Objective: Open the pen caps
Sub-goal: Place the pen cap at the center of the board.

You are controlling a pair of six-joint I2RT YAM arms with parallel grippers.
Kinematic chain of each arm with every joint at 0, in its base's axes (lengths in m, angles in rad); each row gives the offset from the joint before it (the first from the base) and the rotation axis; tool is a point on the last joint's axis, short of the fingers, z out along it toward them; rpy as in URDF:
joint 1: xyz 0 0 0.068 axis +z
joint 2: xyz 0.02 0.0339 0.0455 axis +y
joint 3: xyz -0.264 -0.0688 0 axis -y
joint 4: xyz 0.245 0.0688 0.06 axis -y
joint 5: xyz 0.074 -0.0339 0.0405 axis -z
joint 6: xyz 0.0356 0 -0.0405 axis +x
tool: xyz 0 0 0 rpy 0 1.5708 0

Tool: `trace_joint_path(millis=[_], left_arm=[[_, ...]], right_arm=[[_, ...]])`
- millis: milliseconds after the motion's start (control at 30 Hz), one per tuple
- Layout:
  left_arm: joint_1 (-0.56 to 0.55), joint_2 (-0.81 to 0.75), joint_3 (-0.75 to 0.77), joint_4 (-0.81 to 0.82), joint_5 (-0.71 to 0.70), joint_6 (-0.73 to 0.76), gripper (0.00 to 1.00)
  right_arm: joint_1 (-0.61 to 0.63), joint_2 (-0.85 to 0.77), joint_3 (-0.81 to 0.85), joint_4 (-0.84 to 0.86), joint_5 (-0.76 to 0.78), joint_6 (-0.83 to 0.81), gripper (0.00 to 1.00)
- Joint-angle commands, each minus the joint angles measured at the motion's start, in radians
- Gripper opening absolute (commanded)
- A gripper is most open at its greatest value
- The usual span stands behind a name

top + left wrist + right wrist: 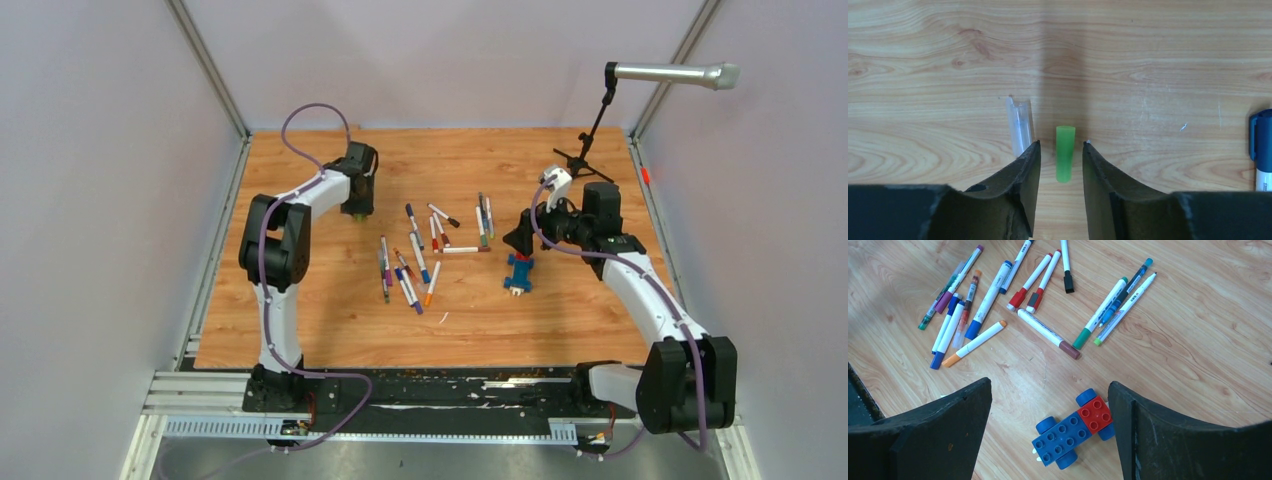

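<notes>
A loose green pen cap [1065, 152] lies on the wood table between the fingertips of my left gripper [1061, 145], which is open and not touching it. A clear cap [1019, 125] lies just left of it. In the top view my left gripper [358, 210] points down just left of the pens. Several capped pens [430, 250] lie scattered mid-table; the right wrist view shows their brown cap [1070, 350], orange cap [949, 360] and black cap [1068, 282]. My right gripper [1049, 385] is open and empty above the table, right of the pens.
A blue-and-red block car [1075, 427] sits below my right gripper, also seen in the top view [518, 272]. A microphone stand [598, 125] stands at the back right. A blue pen end [1261, 145] lies at the right edge of the left wrist view.
</notes>
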Motion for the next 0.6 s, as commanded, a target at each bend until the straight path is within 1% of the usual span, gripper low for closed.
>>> trace_joint_path(millis=[0,133,200,333,433,567], left_arm=[[0.009,-0.003,0.044,-0.049,-0.017,0.028,0.45],[0.009,-0.07,0.023,-0.044,0.01,0.029,0.5],[0.009,-0.123,-0.002,-0.03,0.029,0.031,0.53],[0.009,-0.255,-0.08,0.007,0.066,0.029,0.6],[0.009,-0.365,-0.166,0.048,0.086,0.02,0.66],[0.009,-0.525,-0.294,0.1,0.109,0.002,0.73]], right_arm=[[-0.001,0.002,-0.005,0.05,0.012,0.004,0.87],[0.0,0.01,-0.011,0.107,0.265,0.173,0.85],[0.0,0.021,-0.005,0.114,0.382,0.276,0.83],[0.007,0.062,0.043,0.056,0.554,0.397,0.83],[0.013,0.088,0.061,0.028,0.632,0.429,0.85],[0.017,0.102,0.06,0.03,0.646,0.41,0.85]])
